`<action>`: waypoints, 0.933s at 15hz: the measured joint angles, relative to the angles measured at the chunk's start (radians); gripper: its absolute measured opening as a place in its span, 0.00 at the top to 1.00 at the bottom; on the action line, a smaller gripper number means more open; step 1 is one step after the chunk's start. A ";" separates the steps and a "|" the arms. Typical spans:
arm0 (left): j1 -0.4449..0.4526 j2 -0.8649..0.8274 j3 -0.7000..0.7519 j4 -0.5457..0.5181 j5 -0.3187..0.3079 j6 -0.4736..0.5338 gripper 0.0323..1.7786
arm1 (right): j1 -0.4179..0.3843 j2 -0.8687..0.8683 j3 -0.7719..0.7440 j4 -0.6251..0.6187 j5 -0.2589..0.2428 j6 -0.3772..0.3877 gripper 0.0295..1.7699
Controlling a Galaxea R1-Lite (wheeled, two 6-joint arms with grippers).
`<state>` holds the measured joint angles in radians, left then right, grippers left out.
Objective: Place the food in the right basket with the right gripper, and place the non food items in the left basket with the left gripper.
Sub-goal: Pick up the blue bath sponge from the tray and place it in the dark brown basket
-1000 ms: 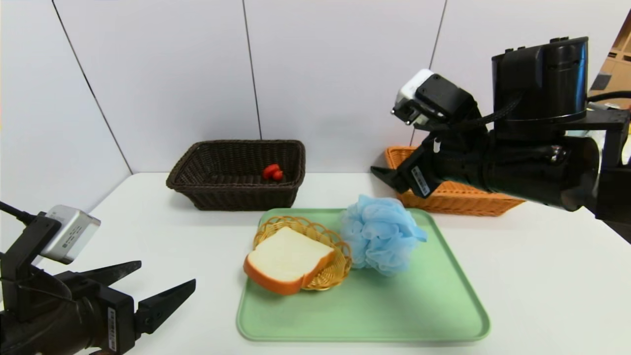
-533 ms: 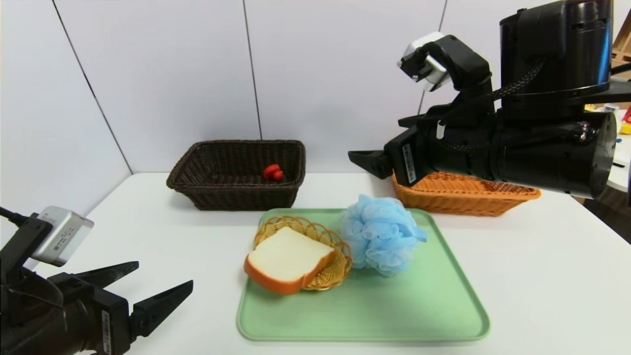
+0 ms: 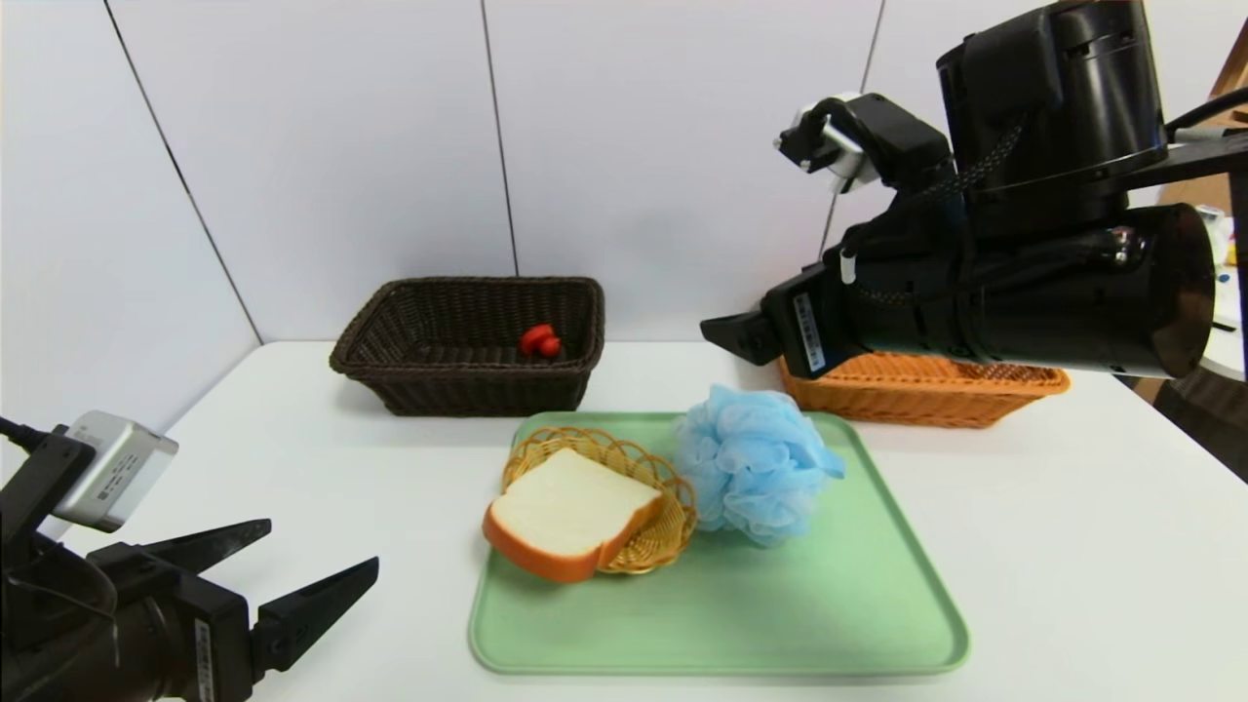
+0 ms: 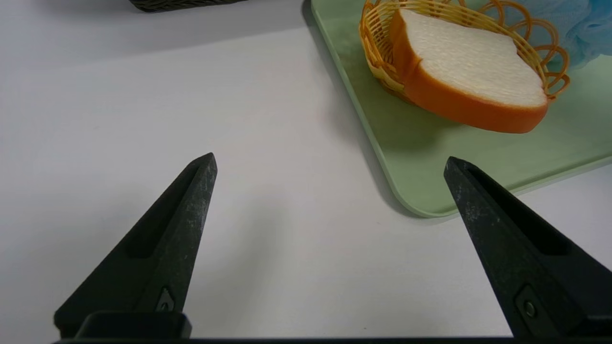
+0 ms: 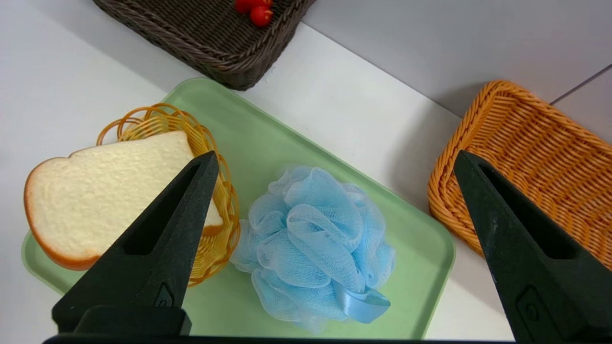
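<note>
fingers (image 4: 191, 210) are spreading wide on the idle left gripper (image 3: 317, 561), low beside the tray (image 3: 721, 624); the bread slice (image 3: 570, 512) is leaning in its small basket (image 3: 673, 526), the loofah (pale blue) (image 3: 756, 463) is sitting beside it, and the right gripper (image 5: 334, 157) is hovering above, spread and empty.

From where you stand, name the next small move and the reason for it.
Probably ease the open, empty right gripper toward the bread slice and lower it there: the bread is food, still lying on the small wicker basket, and the gripper hangs above the tray's far side.
</note>
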<state>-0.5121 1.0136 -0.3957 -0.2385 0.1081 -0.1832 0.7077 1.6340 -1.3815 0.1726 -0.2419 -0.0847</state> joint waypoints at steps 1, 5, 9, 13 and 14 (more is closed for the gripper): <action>0.000 0.000 -0.001 0.000 0.000 0.001 0.05 | -0.003 0.007 0.004 0.001 0.000 0.012 0.04; 0.001 0.002 -0.003 -0.001 -0.001 0.002 0.05 | -0.010 0.042 0.022 0.000 0.000 0.037 0.04; 0.001 0.005 -0.001 -0.002 -0.001 0.001 0.05 | -0.012 0.078 0.023 0.000 -0.009 0.072 0.04; 0.002 0.010 -0.001 -0.004 -0.001 0.000 0.05 | -0.012 0.109 0.021 -0.001 -0.023 0.083 0.04; 0.001 0.013 -0.003 -0.005 -0.002 0.000 0.05 | -0.011 0.116 0.021 -0.001 -0.022 0.083 0.04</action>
<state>-0.5109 1.0270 -0.3991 -0.2434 0.1062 -0.1828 0.6964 1.7496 -1.3609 0.1713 -0.2640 -0.0017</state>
